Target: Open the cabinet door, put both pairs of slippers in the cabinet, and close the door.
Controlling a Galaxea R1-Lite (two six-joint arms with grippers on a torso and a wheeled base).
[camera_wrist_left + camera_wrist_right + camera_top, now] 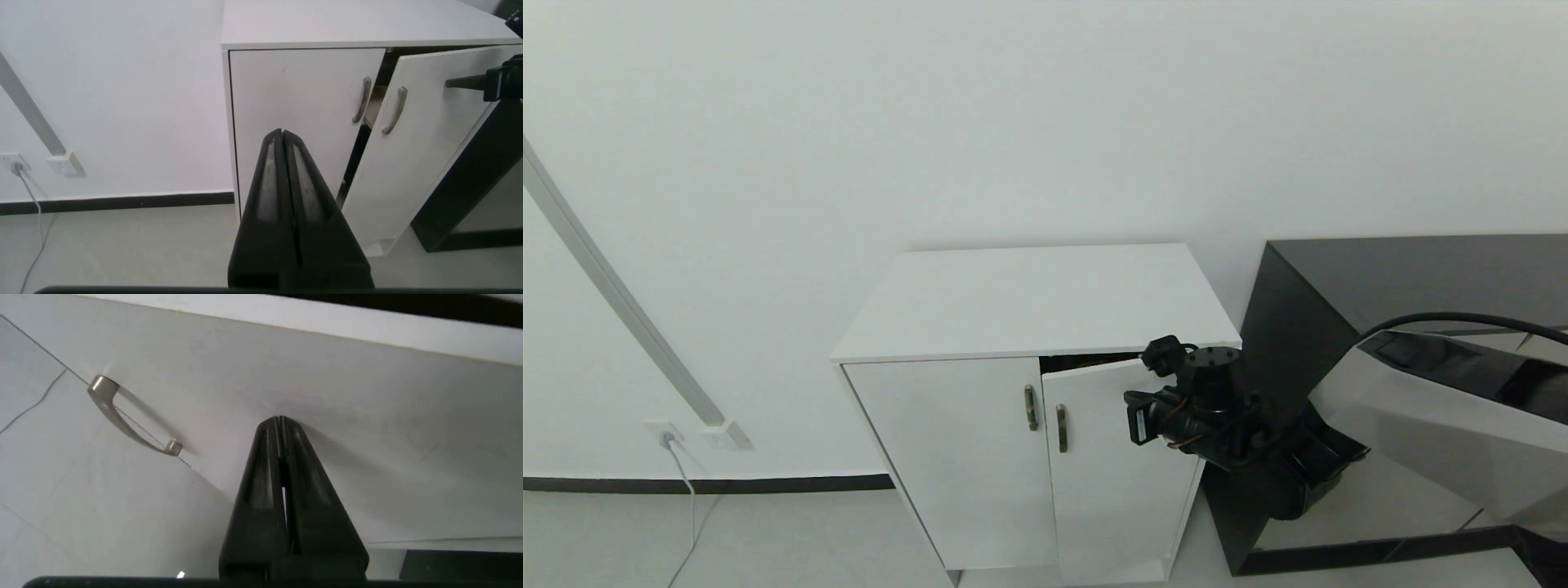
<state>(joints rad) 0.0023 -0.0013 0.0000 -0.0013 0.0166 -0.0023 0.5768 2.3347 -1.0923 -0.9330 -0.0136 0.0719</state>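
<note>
A white two-door cabinet [1029,302] is pictured on the floor against a white wall, with a glossy black unit [1380,269] just beside it on the robot's right. The left door [947,465] is shut, while the right door [1111,498] is seen slightly ajar, a dark gap being shown along its top edge. The left door's handle [1031,407] and the right door's handle [1061,428] are mounted upright, side by side at the meeting edges. The right gripper [281,423] is set tip-first against the outer face of the right door, apart from its handle, with its fingers [263,469] closed together on nothing. The left gripper [282,135] is held well back from the cabinet and pointed at the left door, its fingers [265,192] likewise closed and empty. A wall socket [663,433] with a trailing cable is seen low on the wall to the left.
</note>
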